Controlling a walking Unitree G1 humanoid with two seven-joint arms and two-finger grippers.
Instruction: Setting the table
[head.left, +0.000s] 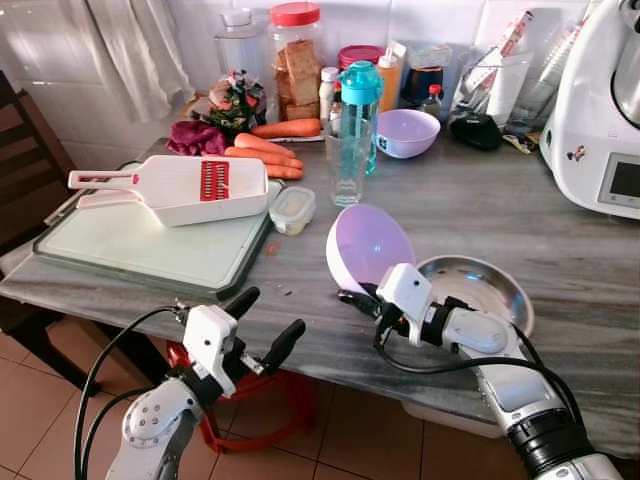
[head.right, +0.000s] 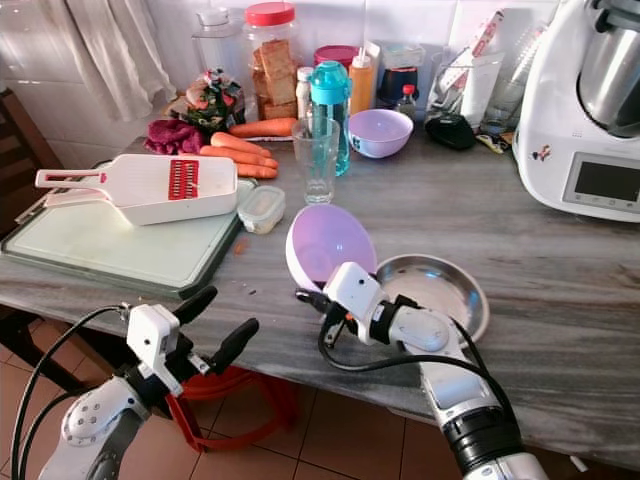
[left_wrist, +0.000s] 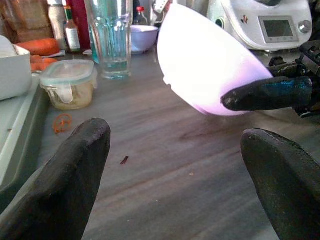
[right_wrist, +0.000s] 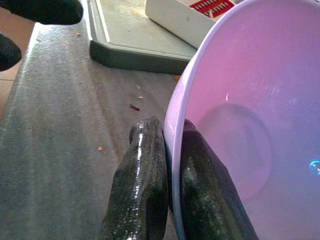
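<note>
We find the right gripper (head.left: 352, 297) pinching the rim of the bowl (head.left: 368, 246), tilted beside the steel plate (head.left: 480, 282). Left gripper (head.left: 262, 320), fingers spread, hangs left of the plate.

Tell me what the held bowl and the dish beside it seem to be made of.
The lilac bowl in the right gripper looks like glossy plastic: light glows through its thin wall. The round dish looks like stainless steel, silvery and mirror-like.
</note>
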